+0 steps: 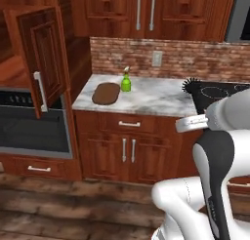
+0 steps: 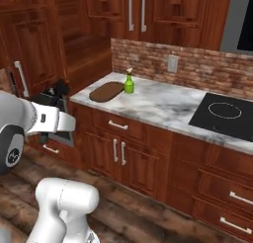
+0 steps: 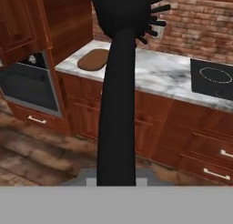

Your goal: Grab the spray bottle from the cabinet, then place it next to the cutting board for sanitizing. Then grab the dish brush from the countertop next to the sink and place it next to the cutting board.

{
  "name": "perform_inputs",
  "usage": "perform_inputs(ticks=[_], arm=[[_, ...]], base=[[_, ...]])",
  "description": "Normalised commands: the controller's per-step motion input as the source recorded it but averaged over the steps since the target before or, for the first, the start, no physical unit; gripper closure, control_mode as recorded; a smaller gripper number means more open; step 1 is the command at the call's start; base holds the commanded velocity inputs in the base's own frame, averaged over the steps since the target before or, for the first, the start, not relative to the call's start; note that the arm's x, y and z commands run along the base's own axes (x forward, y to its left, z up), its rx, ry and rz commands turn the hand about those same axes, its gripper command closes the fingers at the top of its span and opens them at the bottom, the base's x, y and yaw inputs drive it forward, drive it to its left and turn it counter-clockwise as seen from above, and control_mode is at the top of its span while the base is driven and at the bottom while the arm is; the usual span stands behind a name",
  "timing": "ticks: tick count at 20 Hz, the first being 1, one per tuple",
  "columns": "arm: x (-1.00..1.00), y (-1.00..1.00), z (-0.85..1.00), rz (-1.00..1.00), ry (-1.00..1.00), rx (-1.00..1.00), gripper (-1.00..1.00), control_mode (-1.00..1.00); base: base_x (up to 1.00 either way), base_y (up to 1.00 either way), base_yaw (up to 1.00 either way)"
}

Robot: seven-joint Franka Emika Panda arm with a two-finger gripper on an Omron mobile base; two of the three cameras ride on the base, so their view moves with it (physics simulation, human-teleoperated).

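The pincer (image 2: 58, 89) is clamped on the matte black dish brush (image 3: 119, 82), held off the veined marble desk (image 1: 156, 95). There the round lime spray bottle (image 1: 126, 81) stands just beside the smooth brown cutting board (image 1: 106, 93).

Both base views toward countertop (image 1: 156, 97)
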Motion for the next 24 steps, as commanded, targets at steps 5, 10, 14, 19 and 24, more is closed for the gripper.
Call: perform_inputs(ticks=[5, 10, 14, 19, 24], arm=[[0.0, 0.0, 0.0, 0.0, 0.0, 0.0, 1.0, 1.0], [0.0, 0.0, 0.0, 0.0, 0.0, 0.0, 1.0, 1.0], [0.0, 0.0, 0.0, 0.0, 0.0, 0.0, 1.0, 1.0], [0.0, 0.0, 0.0, 0.0, 0.0, 0.0, 1.0, 1.0], [0.0, 0.0, 0.0, 0.0, 0.0, 0.0, 1.0, 1.0]], base=[[1.0, 0.21, -0.13], [1.0, 0.27, -0.12], [1.0, 0.43, -0.12], [1.0, 0.64, -0.12], [0.99, 0.42, -0.09]])
